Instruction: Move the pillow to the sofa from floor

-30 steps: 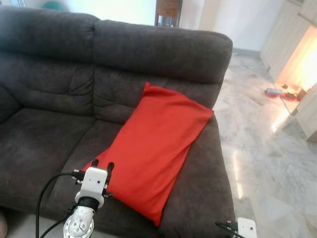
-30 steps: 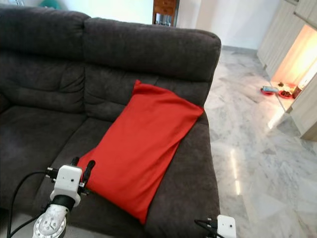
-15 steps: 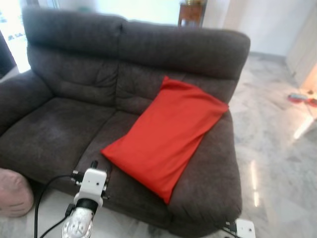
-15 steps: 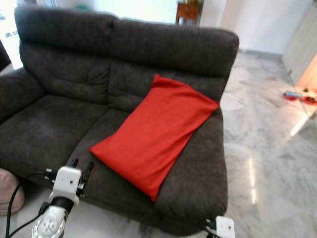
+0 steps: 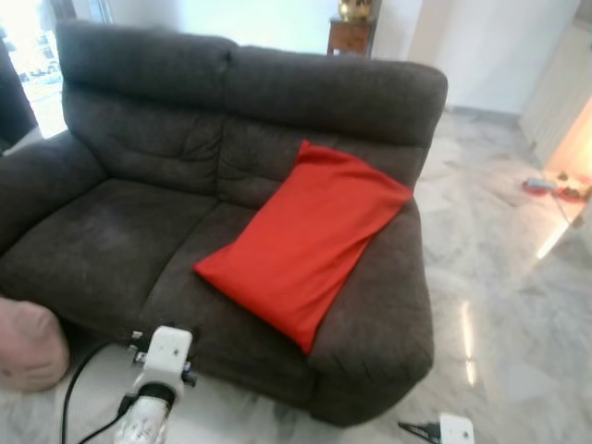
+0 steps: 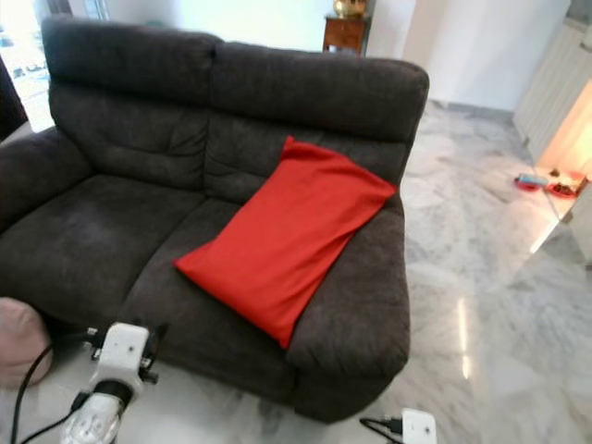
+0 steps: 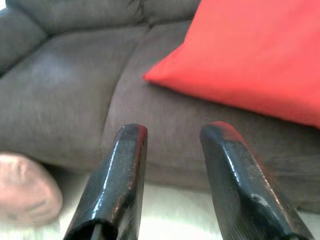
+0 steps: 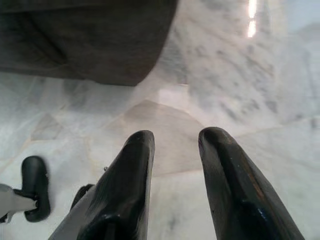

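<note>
Your red pillow (image 5: 310,240) lay slanted across the sofa (image 5: 120,222)'s right seat and backrest. Both grippers, left (image 7: 172,135) and right (image 8: 175,140), were released, empty; a pink cushion (image 5: 28,344) sat cut off.

head eyes: high, looking forward and down at the sofa (image 5: 277,102), same scene
left wrist: low, close, facing the sofa front
right wrist: facing down at the floor (image 8: 260,95)

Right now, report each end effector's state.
Left end effector: open, holding nothing, in front of the sofa.
Right end effector: open, holding nothing, above the floor.
</note>
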{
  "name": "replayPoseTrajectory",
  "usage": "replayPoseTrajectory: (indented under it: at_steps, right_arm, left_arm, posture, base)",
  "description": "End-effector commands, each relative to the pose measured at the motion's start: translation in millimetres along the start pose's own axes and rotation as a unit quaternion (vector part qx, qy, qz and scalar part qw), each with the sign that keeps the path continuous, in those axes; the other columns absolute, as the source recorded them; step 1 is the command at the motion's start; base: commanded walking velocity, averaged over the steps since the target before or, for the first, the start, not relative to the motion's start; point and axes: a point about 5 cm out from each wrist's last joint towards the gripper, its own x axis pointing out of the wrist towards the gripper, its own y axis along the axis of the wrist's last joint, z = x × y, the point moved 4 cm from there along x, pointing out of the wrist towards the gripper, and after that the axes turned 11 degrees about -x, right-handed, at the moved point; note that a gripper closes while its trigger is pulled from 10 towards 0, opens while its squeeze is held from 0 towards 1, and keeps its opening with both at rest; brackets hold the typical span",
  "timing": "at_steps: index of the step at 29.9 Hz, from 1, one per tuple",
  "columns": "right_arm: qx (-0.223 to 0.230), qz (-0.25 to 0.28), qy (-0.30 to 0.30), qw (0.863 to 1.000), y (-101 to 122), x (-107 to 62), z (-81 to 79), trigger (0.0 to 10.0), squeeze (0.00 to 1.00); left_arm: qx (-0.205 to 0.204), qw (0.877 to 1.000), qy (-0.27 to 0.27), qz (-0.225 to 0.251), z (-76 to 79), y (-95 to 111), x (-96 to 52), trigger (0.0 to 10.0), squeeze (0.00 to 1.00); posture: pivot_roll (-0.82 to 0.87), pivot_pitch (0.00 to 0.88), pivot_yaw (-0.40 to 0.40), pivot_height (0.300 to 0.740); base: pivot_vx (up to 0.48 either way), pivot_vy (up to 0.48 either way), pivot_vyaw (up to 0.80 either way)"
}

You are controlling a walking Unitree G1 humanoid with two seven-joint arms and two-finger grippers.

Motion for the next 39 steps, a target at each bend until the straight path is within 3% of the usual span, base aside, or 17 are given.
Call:
replayPoseTrajectory:
  at_steps: [1,3,6,8,15,28,34,37,39]
  right_arm:
    - [-0.005,0.012,-0.005,1.0,9,1.2,4.3,10.0,0.0]
    - [-0.006,0.012,-0.003,1.0,10,1.3,3.7,10.0,0.0]
    - [-0.006,0.012,-0.003,1.0,10,1.3,3.4,10.0,0.0]
    - [-0.007,0.012,-0.002,1.0,10,1.4,2.6,10.0,0.0]
    - [-0.007,0.013,0.002,1.0,10,1.6,0.2,10.0,0.0]
    - [-0.017,0.008,-0.005,1.0,9,1.6,0.6,10.0,0.0]
    - [-0.002,0.039,-0.032,0.999,15,0.5,4.3,10.0,0.0]
    - [-0.009,0.086,-0.046,0.995,33,-0.3,6.9,10.0,0.0]
    - [-0.027,0.159,-0.07,0.984,77,-1.4,13.7,10.0,0.0]
  left_arm:
    - [-0.011,0.999,0.002,-0.045,1.4,-22,-2.8,10.0,0.0]
    - [-0.006,0.995,0.006,-0.1,-3.9,-49,-6.0,10.0,0.0]
    - [-0.008,0.991,0.015,-0.136,-8.2,-65,-10.3,10.0,0.0]
    - [-0.011,0.979,0.024,-0.201,-12.6,-93,-20.8,10.0,0.0]
    - [-0.004,0.957,0.046,-0.287,-23.1,-127,-44.6,10.0,0.0]
    - [0.004,0.956,0.036,-0.292,-21.8,-132,-47.8,10.0,0.0]
    - [0.009,0.957,0.029,-0.288,-20.2,-131,-47.8,10.0,0.0]
    - [0.012,0.959,0.026,-0.282,-20.9,-130,-47.7,10.0,0.0]
    - [0.012,0.96,0.027,-0.28,-21.7,-130,-48.2,10.0,0.0]
  posture:
    - [0.18,0.0,-0.099,0.74]
    - [0.17,0.0,-0.098,0.74]
    - [0.18,0.0,-0.095,0.74]
    - [0.17,0.0,-0.094,0.74]
    - [0.16,0.0,-0.081,0.74]
    - [0.17,0.0,-0.068,0.74]
    - [0.16,0.0,-0.058,0.74]
    - [0.16,0.0,-0.052,0.74]
    - [0.16,0.0,-0.051,0.74]
  base:
    - [0.0,0.0,0.0]
    - [0.0,0.0,0.0]
    - [0.0,0.0,0.0]
    - [0.0,0.0,0.0]
    - [0.0,0.0,0.0]
    - [0.0,0.0,0.0]
    - [0.0,0.0,0.0]
    - [0.0,0.0,0.0]
    - [0.0,0.0,0.0]
